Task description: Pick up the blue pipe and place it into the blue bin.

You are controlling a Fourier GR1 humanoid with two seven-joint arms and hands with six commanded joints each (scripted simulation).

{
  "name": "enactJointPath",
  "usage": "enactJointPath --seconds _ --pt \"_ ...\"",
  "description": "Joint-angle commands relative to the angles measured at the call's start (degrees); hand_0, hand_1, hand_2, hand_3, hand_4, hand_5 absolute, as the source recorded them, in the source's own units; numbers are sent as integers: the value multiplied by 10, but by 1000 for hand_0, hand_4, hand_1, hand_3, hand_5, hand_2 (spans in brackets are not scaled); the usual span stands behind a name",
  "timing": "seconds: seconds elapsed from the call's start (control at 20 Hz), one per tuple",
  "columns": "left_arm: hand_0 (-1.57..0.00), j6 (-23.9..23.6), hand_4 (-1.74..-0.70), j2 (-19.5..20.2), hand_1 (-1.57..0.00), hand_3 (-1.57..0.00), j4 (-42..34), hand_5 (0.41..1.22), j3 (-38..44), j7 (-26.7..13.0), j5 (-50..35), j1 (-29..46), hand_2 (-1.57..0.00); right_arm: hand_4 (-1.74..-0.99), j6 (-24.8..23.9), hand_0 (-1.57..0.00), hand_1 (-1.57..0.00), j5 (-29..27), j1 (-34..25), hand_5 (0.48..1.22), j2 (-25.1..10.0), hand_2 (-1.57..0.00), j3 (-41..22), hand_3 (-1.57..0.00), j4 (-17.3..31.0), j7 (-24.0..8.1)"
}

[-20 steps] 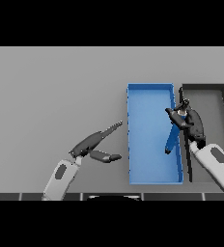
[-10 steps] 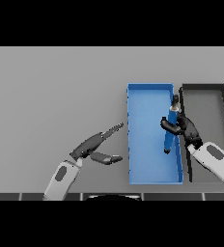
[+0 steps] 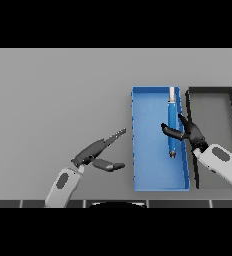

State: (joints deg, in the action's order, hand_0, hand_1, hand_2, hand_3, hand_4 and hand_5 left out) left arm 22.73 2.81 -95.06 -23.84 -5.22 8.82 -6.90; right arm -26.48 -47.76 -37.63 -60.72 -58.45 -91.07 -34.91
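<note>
The blue pipe (image 3: 172, 127) lies lengthwise inside the blue bin (image 3: 148, 150), along its right wall, in the centre-right of the frame. Its pale tip points toward the bin's far end, and its lower end reaches past the middle of the bin.

The right hand (image 3: 188, 132) comes in from the lower right and sits over the bin's right wall, just beside the pipe. A finger and the thumb reach toward the pipe's lower half in a loose, spread pose; whether they touch it cannot be told, but they are not closed around it.

A dark bin (image 3: 210, 91) stands just right of the blue one.

The left hand (image 3: 95, 155) rests at lower centre-left over the grey table (image 3: 53, 90), left of the blue bin, fingers straight and holding nothing.
</note>
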Motion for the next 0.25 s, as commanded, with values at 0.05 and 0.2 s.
enactJointPath --seconds 0.05,0.2 --pt "1 0 -885 5 1 1 0 431 8 -6 -3 -6 1 -1022 -4 -6 -5 -8 -4 658 -4 -5 -8 -3 -5 0" --pt "1 3 -885 7 1 1 -3 431 13 -10 -12 -9 1 -1022 -7 -6 -5 -11 -2 643 -13 -5 -14 -3 -15 5"
